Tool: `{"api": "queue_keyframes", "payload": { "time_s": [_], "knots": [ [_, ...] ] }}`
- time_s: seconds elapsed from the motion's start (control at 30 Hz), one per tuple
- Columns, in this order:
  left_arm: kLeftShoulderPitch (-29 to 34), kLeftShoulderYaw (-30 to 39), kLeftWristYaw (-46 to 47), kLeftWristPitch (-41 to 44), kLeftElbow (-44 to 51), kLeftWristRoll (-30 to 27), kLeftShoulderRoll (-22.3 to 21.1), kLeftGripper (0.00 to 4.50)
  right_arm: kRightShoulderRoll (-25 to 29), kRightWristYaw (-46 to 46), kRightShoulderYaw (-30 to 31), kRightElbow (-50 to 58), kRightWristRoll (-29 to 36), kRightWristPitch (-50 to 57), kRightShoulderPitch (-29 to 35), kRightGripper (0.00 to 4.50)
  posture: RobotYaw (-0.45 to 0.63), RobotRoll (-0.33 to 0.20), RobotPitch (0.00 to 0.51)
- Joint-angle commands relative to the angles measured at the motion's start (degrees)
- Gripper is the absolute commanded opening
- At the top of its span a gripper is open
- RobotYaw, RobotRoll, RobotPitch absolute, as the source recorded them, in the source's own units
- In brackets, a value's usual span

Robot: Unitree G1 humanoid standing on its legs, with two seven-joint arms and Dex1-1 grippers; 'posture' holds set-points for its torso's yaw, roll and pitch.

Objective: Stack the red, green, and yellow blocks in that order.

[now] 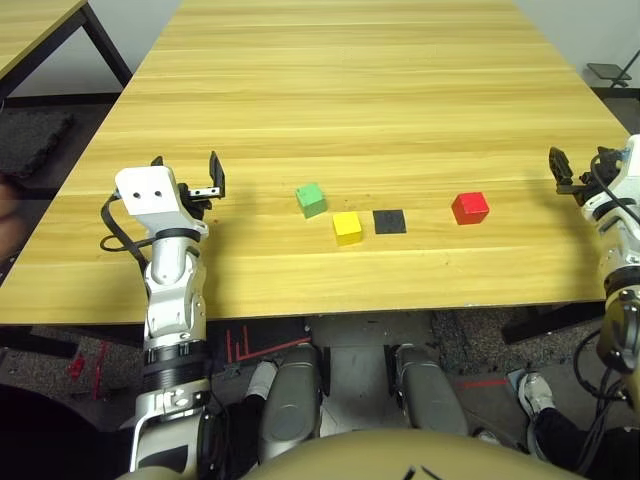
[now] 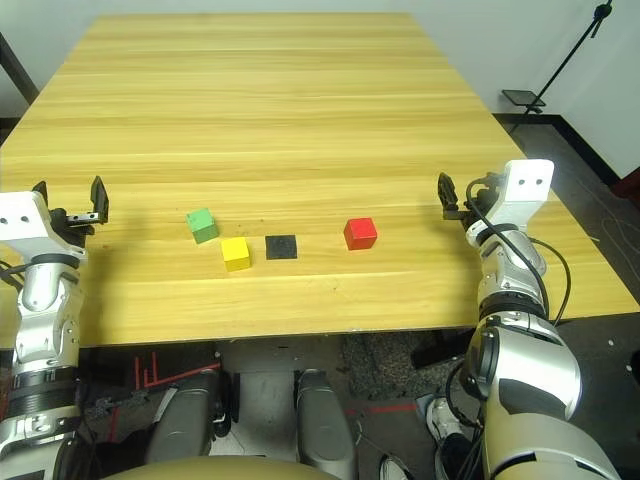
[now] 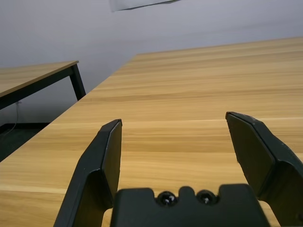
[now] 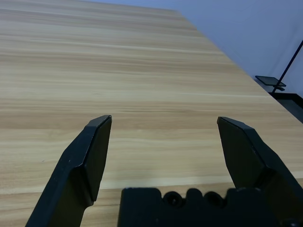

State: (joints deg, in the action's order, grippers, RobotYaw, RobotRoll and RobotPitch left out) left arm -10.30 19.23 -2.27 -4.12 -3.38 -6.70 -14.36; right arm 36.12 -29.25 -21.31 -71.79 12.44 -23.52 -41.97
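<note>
Three small cubes lie apart on the wooden table (image 1: pixel 350 80) near its front edge. The green block (image 1: pixel 311 200) is leftmost, and the yellow block (image 1: pixel 347 228) sits just right of and nearer than it. The red block (image 1: pixel 470 208) is further right, alone. My left gripper (image 1: pixel 187 172) hovers open left of the green block, holding nothing; its fingers (image 3: pixel 102 165) frame bare tabletop. My right gripper (image 2: pixel 462 195) stands open to the right of the red block, nothing between its fingers (image 4: pixel 85 161).
A flat black square patch (image 1: pixel 389 221) lies between the yellow and red blocks. Another table (image 1: pixel 30 30) stands off to the far left, a dark stand base (image 1: pixel 608 72) on the floor at the far right. The table's far half is bare wood.
</note>
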Motion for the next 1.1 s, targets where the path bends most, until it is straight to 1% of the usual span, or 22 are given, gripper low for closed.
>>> {"api": "queue_keyframes", "payload": {
  "time_s": [0.03, 0.13, 0.2, 0.23, 0.33, 0.4, 0.47, 0.53, 0.57, 0.63, 0.7, 0.83, 0.93, 1.1],
  "knots": [
    [2.66, 0.9, 1.85, 0.38, 1.44, 0.42, 0.52, 4.46, 1.39, 0.76, -0.87, -0.8, 0.1, 0.87, -0.32, 4.5, 0.22, -0.158, 0.1],
    [4.91, 0.9, 1.85, 1.35, 2.98, -0.29, 1.23, 4.46, 2.07, 1.22, -0.79, -1.12, -0.05, 2.14, -1.03, 4.5, 0.21, -0.15, 0.107],
    [4.86, 0.71, 0.5, 2.02, 5.08, -1.59, 0.59, 4.46, 2.22, -0.58, -0.42, -0.89, -0.03, 3.07, -2.29, 4.5, 0.21, -0.149, 0.11],
    [4.14, 0.2, -1.79, 3.3, 6.6, -3.23, -0.56, 4.46, 2.21, -3.09, 0.15, -0.55, -0.03, 4.5, -3.74, 4.5, 0.2, -0.15, 0.108],
    [1.21, -2.34, -11.72, 10.12, 11.1, -10.98, -4.61, 4.46, 2.56, -13.21, 2.39, 0.57, -0.39, 10.96, -8.26, 4.5, 0.22, -0.154, 0.096],
    [0.06, -4.16, -17.3, 14.26, 13.57, -14.92, -7.35, 4.46, 3.17, -19.08, 4.23, 1.14, -1.26, 15.03, -10.33, 4.5, 0.22, -0.155, 0.095],
    [-1.53, -6.25, -23.63, 18.34, 16.18, -17.61, -12.06, 4.46, 3.77, -27.15, 7.27, 2.39, -2.45, 19.62, -12.46, 4.5, 0.23, -0.163, 0.092],
    [-4.67, -9.79, -32.07, 23.23, 18.28, -21.02, -17.61, 4.46, 4.93, -40.97, 13.85, 4.95, -5.77, 22.72, -14.83, 4.5, 0.24, -0.178, 0.092],
    [-6.01, -11.56, -35.55, 25.02, 19.06, -22.07, -19.83, 4.46, 5.32, -46.44, 16.84, 5.84, -7.45, 22.96, -15.8, 4.5, 0.25, -0.182, 0.091],
    [-7.95, -13.56, -39.66, 26.87, 19.24, -23.21, -22.27, 4.46, 5.45, -53.4, 20.93, 6.71, -9.8, 22.73, -17.17, 4.5, 0.25, -0.185, 0.087],
    [-9.38, -15.25, -41.85, 29.16, 19.13, -23.86, -23.25, 4.46, 5.17, -57.3, 23.97, 6.39, -12.04, 21.73, -18.7, 4.5, 0.26, -0.188, 0.086],
    [-11.96, -18.97, -44.47, 31.15, 19.57, -22.94, -23.33, 4.46, 4.72, -62.78, 29.74, 4.91, -16.35, 17.29, -21.52, 4.5, 0.29, -0.19, 0.085],
    [-12.89, -20.32, -44.97, 32.51, 20.39, -22.87, -22.99, 4.46, 4.64, -63.25, 34.42, 3.21, -19.13, 12.11, -23.0, 4.5, 0.31, -0.195, 0.086],
    [-13.25, -21.66, -44.41, 33.71, 21.62, -22.07, -22.42, 4.46, 2.95, -63.25, 37.52, 0.35, -21.26, 7.67, -24.97, 4.5, 0.34, -0.197, 0.087]
  ]
}}
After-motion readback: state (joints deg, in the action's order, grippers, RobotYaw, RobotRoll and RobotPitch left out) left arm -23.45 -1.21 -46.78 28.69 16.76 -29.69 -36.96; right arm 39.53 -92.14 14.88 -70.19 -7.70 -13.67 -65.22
